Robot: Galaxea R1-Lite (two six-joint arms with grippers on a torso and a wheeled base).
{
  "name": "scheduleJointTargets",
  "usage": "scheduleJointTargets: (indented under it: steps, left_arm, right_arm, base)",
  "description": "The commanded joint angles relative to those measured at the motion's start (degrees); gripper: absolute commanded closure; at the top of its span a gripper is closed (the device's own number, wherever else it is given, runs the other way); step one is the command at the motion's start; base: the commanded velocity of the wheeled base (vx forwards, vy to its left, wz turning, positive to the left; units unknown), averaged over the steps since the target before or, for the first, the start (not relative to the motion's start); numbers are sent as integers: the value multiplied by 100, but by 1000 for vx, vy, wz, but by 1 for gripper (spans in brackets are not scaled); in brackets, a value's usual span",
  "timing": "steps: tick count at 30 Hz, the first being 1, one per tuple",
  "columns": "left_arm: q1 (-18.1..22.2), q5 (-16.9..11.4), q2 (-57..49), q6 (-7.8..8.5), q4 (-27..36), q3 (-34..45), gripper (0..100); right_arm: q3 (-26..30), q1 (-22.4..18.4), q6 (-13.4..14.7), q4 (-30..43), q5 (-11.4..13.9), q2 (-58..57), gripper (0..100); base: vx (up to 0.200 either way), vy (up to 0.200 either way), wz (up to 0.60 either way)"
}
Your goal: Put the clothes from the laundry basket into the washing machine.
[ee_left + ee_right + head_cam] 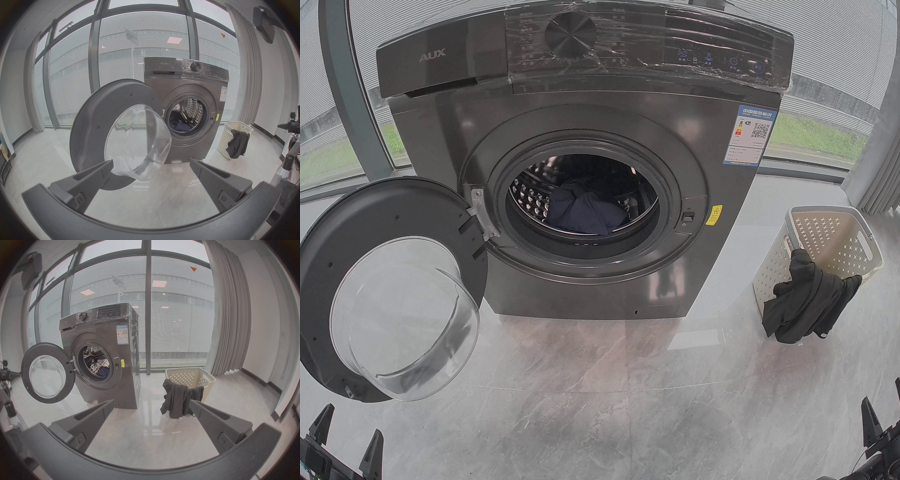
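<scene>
Washing machine: 12 o'clock; door swung to 8 o'clock, leaving the drum free; dark blue garment inside
Laundry basket: 4 o'clock; black garment draped over its rim, likely easy to take
Left tool, right tool: 7 and 5 o'clock, both released, empty

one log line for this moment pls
door open | drum: navy garment inside | basket: black garment draped over rim | left gripper open, empty | right gripper open, empty

Head cam looks down at the washing machine from close. Both wrist cams sit low and farther back, left and right, facing it; all three catch the laundry basket.
</scene>
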Motion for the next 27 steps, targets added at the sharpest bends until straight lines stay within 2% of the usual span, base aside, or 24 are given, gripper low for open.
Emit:
scheduleJointTargets:
  steps: [1, 9, 27]
  left_arm:
    - [0, -26, -149, -3, -13, 92, 0]
    - [0, -26, -149, -11, -31, 92, 0]
    - [-9, -26, -149, -47, -31, 92, 0]
  right_arm:
    - [92, -42, 148, 309, 238, -182, 0]
    - [101, -51, 130, 203, 230, -182, 0]
    - [101, -51, 130, 194, 230, -182, 0]
  base:
    - [0, 0, 0]
    - [0, 0, 0]
    - [0, -200, 0]
